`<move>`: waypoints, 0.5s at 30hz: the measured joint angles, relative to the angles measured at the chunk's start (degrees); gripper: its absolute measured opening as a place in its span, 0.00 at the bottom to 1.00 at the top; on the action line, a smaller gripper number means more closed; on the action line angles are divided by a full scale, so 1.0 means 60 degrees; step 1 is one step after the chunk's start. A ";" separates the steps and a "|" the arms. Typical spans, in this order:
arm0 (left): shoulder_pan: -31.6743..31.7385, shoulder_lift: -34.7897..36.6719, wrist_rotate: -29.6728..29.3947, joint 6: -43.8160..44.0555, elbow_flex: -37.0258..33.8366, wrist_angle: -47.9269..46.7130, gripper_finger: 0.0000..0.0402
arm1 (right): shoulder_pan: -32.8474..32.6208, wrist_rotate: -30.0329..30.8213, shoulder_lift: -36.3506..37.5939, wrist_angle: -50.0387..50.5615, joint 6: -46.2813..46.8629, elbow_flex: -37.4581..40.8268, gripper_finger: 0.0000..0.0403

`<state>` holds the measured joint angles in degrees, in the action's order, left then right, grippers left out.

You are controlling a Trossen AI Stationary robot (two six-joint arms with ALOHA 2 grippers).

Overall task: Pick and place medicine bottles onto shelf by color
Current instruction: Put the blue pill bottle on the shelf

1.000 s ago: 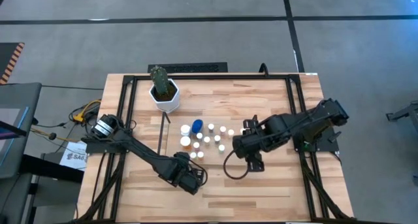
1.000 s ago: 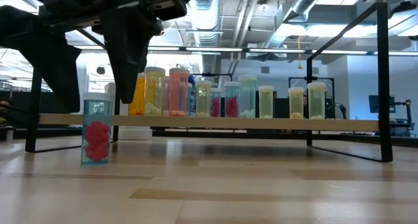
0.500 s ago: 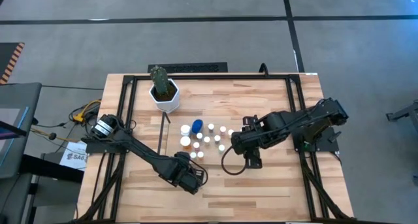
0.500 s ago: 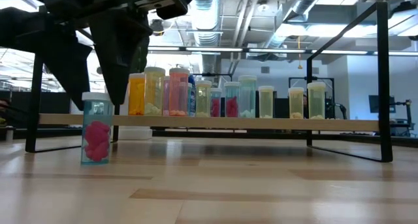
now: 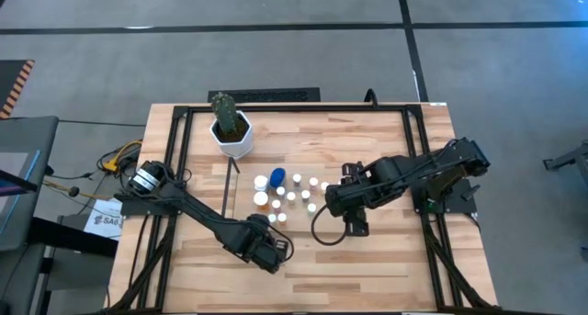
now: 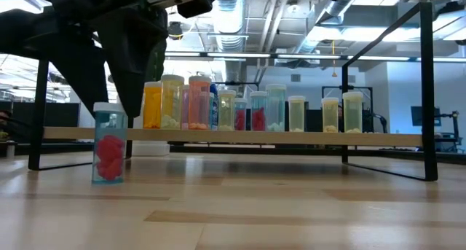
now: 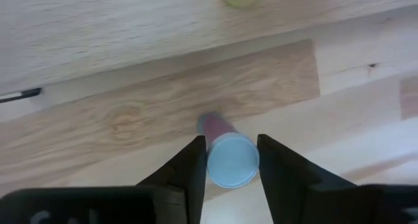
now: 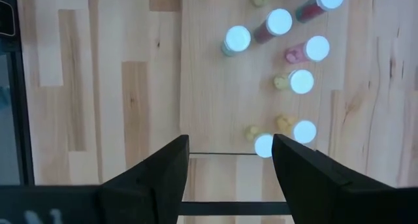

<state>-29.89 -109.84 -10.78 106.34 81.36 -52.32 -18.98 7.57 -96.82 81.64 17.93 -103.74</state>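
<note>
A small clear bottle with pink contents and a white cap stands on the table in front of the shelf. My left gripper is over it, shut on its top, and its cap shows between my fingers in the left wrist view. Several bottles stand in a row on the shelf board, among them an orange one and one with a blue cap. My right gripper hangs open and empty above the table, just right of those bottles. My left gripper pinches the pink bottle at its capped top between its two fingers, one on either side. The fingers come from above, pointing down. The bottle stands upright with its base on the table.
A white hexagonal pot with a cactus stands at the far left of the table. Black frame bars run along the table's left and right sides. Bare wood lies near the front edge.
My left gripper has closed further over the pink bottle, which stays upright on the table. My right gripper has moved slightly toward the table's left, toward the bottles on the shelf, still open.
</note>
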 joint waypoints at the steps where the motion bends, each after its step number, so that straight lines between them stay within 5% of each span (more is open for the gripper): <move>1: 0.0000 0.0000 -0.0002 -0.0075 0.0000 0.0063 0.26 | 0.0000 0.0000 0.0000 0.0027 -0.0003 0.0000 0.59; 15: 0.0530 0.0015 -0.0009 -0.2423 0.1536 0.0317 0.24 | 0.0000 0.0001 -0.0004 0.0875 0.0008 0.0001 0.59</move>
<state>-26.71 -109.75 -10.83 91.80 90.58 -50.42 -18.98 7.57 -96.84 86.89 17.98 -103.74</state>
